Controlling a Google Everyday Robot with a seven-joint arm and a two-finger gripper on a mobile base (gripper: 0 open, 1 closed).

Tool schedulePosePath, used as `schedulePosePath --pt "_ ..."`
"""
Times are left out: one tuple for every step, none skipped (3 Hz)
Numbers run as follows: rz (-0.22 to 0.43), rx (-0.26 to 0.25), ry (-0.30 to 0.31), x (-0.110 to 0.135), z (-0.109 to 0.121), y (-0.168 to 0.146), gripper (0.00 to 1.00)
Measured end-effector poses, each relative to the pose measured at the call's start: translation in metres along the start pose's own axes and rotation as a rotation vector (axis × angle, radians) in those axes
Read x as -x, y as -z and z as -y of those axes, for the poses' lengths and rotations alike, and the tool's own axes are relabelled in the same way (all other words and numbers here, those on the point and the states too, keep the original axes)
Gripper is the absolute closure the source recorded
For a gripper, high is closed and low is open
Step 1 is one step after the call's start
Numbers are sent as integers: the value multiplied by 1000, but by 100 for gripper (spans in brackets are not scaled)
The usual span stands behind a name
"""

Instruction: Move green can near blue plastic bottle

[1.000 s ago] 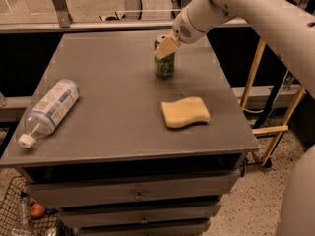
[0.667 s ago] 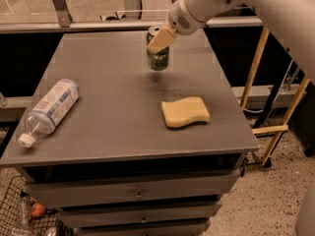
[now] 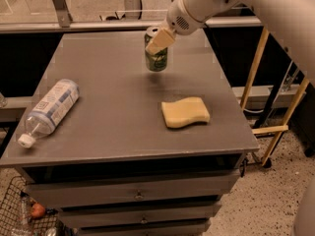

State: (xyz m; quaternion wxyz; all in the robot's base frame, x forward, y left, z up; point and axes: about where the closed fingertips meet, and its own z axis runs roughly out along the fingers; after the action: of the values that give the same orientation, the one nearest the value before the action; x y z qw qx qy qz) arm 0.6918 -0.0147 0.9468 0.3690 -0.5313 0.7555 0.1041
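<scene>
The green can [image 3: 157, 59] with pale swirls and a silver top hangs upright a little above the grey table [image 3: 108, 127], over its far middle part. My gripper [image 3: 157, 39] is shut on the can's upper part, with one pale finger [image 3: 160, 41] across its front. The blue plastic bottle [image 3: 50, 108] lies on its side at the table's left edge, white cap [image 3: 24, 140] pointing to the front left corner. The can is well to the right of and beyond the bottle.
A yellow sponge [image 3: 185, 112] lies on the table's right half, in front of the can. Drawers sit under the tabletop. A wire basket [image 3: 24, 210] stands on the floor at lower left. A wooden frame [image 3: 268, 129] stands to the table's right.
My gripper has lifted the green can off the table and carried it to the left. The bottle and sponge have not moved.
</scene>
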Motion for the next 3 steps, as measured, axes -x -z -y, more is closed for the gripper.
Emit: schedulePosePath --pt "11 100 71 15 -29 -18 100" --pt "37 229 184 42 -76 -31 100" --pt "69 349 290 65 -121 -41 100"
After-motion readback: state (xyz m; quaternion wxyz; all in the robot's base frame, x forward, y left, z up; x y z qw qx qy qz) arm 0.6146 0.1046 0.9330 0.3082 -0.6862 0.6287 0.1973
